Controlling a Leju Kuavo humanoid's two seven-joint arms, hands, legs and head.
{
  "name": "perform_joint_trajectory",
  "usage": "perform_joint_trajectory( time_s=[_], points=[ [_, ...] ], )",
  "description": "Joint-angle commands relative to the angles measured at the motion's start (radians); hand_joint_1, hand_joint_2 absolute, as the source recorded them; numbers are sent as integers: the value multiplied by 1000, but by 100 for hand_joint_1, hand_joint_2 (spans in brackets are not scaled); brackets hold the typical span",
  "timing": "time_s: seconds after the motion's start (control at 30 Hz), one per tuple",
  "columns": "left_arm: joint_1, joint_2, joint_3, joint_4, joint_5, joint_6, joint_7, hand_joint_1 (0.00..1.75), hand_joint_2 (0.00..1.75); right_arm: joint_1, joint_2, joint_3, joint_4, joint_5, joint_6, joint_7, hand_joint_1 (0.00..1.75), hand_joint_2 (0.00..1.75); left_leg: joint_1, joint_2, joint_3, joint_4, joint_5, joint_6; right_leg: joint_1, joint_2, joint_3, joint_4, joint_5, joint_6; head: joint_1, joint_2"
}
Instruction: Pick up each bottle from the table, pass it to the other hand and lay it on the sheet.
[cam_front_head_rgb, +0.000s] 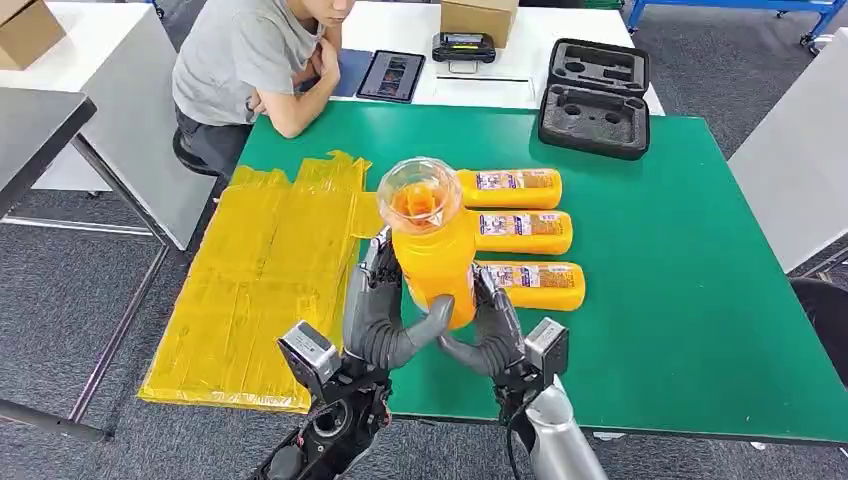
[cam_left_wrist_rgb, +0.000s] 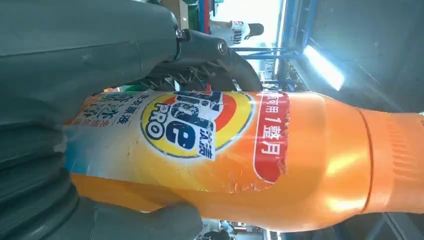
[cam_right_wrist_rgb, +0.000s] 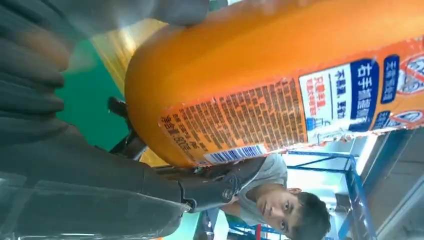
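Green table (cam_front_head_rgb: 700, 300) on grey carpet, white tables around it, a seated person (cam_front_head_rgb: 255, 60) in a grey shirt leaning elbows on the far edge at 11 o'clock. Yellow sheet (cam_front_head_rgb: 255, 280) covers the table's left part and hangs over the near and left edges, wrinkled, taped in strips.

Held bottle (cam_front_head_rgb: 432, 255): orange, upright, clear cap toward the head camera, in the air above the table near centre, at the sheet's right edge. Both hands on it. Left hand (cam_front_head_rgb: 375, 315) at the bottle's 8 o'clock, fingers wrapped up along its left side, thumb curled under its base. Right hand (cam_front_head_rgb: 495, 330) at the bottle's 4 o'clock, fingers up along its right side, thumb meeting the left thumb beneath. Left wrist view: bottle's front label (cam_left_wrist_rgb: 185, 132) close up, a thumb across one side, fingers pressed on the other. Right wrist view: back label with barcode (cam_right_wrist_rgb: 240, 125), fingers closed round the bottle body.

Three more orange bottles lying flat in a column at the held bottle's 2 to 3 o'clock, caps pointing left: far bottle (cam_front_head_rgb: 510, 188), middle bottle (cam_front_head_rgb: 520, 232), near bottle (cam_front_head_rgb: 535, 285). Near one just beside the right hand.

Black foam case (cam_front_head_rgb: 595, 100) open at 1 o'clock on the far edge. Tablet (cam_front_head_rgb: 392, 76), a black device (cam_front_head_rgb: 463, 47) and a cardboard box (cam_front_head_rgb: 478, 18) on the white table beyond.
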Motion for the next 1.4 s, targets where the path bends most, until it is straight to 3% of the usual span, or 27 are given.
perform_joint_trajectory(
  time_s=[0.03, 0.07, 0.1, 0.23, 0.67, 0.8, 0.87, 1.0, 1.03, 1.1, 1.2, 1.4],
  points=[
    [-46, 32, -33, 22, -9, 7, 4, 175, 175, -82, -15, 15, 155, -45, 45, 17, 0, 175, 2, 1, 5, -1, -2, -2, 2, 2, 5, -1, -1, -3, 0, 0],
    [-47, 35, -36, 23, -12, 13, 4, 175, 175, -85, -18, 12, 163, -63, 68, 12, 0, 175, 1, 1, 3, 0, -1, -2, 1, 1, 3, -1, 0, -2, 0, 0],
    [-47, 35, -36, 23, -12, 13, 4, 175, 175, -85, -18, 12, 163, -63, 68, 12, 0, 0, 1, 1, 4, -1, -1, -2, 1, 1, 4, -1, -1, -2, 0, 0],
    [-58, 56, -36, 42, -16, 48, 4, 175, 175, -98, -27, -24, 189, -69, 6, 2, 0, 0, 0, 0, 3, -1, 0, -1, 0, 0, 3, -1, 0, -1, 0, 0],
    [-68, 80, -6, 46, -22, 57, 4, 175, 175, -83, -28, -34, 212, -54, -41, -2, 0, 0, 2, 1, 6, -1, -1, -3, 2, 1, 6, -2, -1, -3, 0, 0],
    [-121, 121, -64, 86, -87, 224, 4, 175, 175, -51, -34, -56, 169, -36, -91, -2, 0, 0, 1, -1, 4, -1, -1, -2, 1, -1, 4, -1, -1, -2, 0, 0],
    [-189, 156, -147, 188, -174, 443, 4, 175, 175, -23, -39, -66, 129, -14, -126, -2, 0, 0, 1, -2, 4, -1, 0, -2, 1, -2, 4, -1, -1, -2, 0, 0],
    [-206, 159, -154, 231, -177, 481, 4, 175, 175, -12, -42, -68, 114, -6, -137, -2, 0, 0, 1, -2, 4, -2, 0, -2, 1, -2, 4, -2, -1, -2, 0, 0],
    [-225, 168, -140, 283, -155, 489, 4, 175, 175, 19, -47, -70, 70, 7, -152, -2, 0, 0, 2, -1, 6, -1, -1, -2, 2, -1, 6, -2, -1, -3, 0, 0],
    [-213, 116, 36, 406, -396, 489, 4, 175, 175, 68, -52, -70, 2, 33, -178, -2, 0, 0, 1, 0, 6, -1, -1, -2, 2, 0, 6, -2, -1, -3, 0, 0],
    [-211, 87, 176, 487, -546, 489, 4, 175, 175, 128, -51, -61, -87, 63, -195, -2, 0, 0, 1, -1, 4, -2, 0, -2, 1, -1, 4, -2, -1, -2, 0, 0],
    [-224, 39, 354, 609, -797, 489, 15, 175, 175, 188, -43, -54, -201, 86, -186, 19, 0, 0, 1, -1, 3, 0, -1, -2, 1, 0, 3, 0, -1, -2, 0, 0]
  ],
)
